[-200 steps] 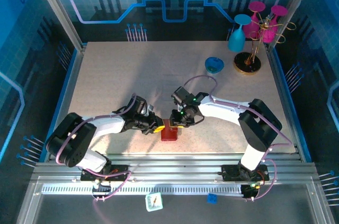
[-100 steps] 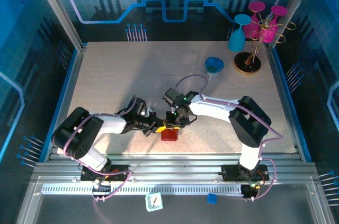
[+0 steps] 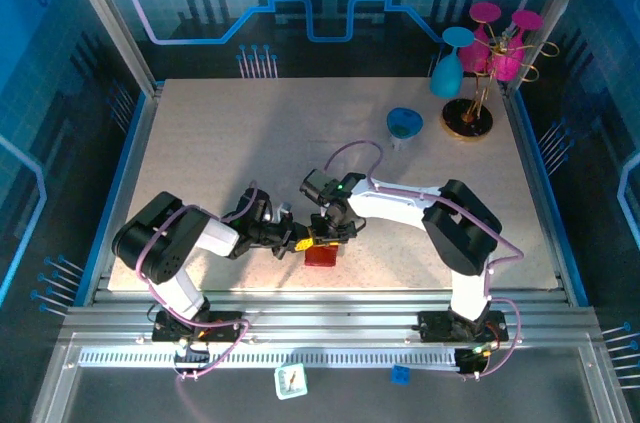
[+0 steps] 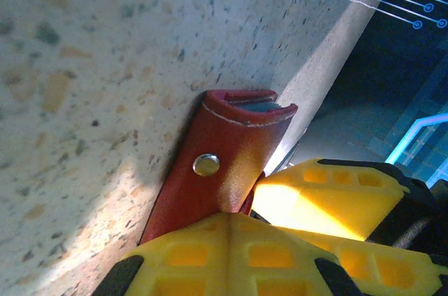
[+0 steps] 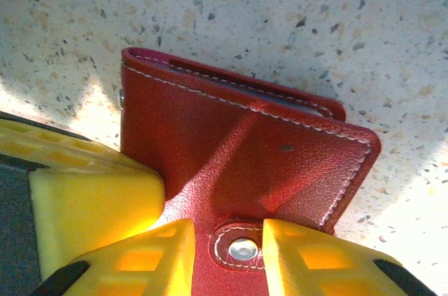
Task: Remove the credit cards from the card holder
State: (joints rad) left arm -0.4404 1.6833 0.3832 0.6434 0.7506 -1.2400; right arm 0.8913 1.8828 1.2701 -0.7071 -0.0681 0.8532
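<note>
Top external view: the folded holder (image 3: 320, 255) lies near the 6 o'clock edge of the counter (image 3: 220, 143), about midway along it. My left claw (image 3: 300, 242) meets it at its 10 o'clock corner. My right claw (image 3: 328, 234) comes onto it from 12 o'clock. The two claws are just beside each other, both touching the red leather.

Through my right wrist camera, my two yellow fingers (image 5: 147, 261) stand narrowly apart. The tab (image 5: 231, 278) and its snap (image 5: 243, 248) sit between them, with a fingertip near each edge of the tab. That claw is part open around the tab. The leather rises in a crease from the holder's face toward the tab. A yellow finger of my left claw lies against the holder at its 8 o'clock side.

Through my left wrist camera, my fingers there (image 4: 231, 254) are drawn together with no gap. The holder's red leather, bearing a metal stud (image 4: 206, 164), runs down into them, so this claw looks clamped on the holder. A grey-blue sliver shows inside the holder's fold at its 12 o'clock end. I cannot tell whether it is card or lining. Another yellow finger sits at 3 o'clock of mine, just beside the leather.

Well apart, toward 1 o'clock on the counter, stand a blue dish (image 3: 404, 123) and a rack (image 3: 468, 121) of pink and teal glasses.
</note>
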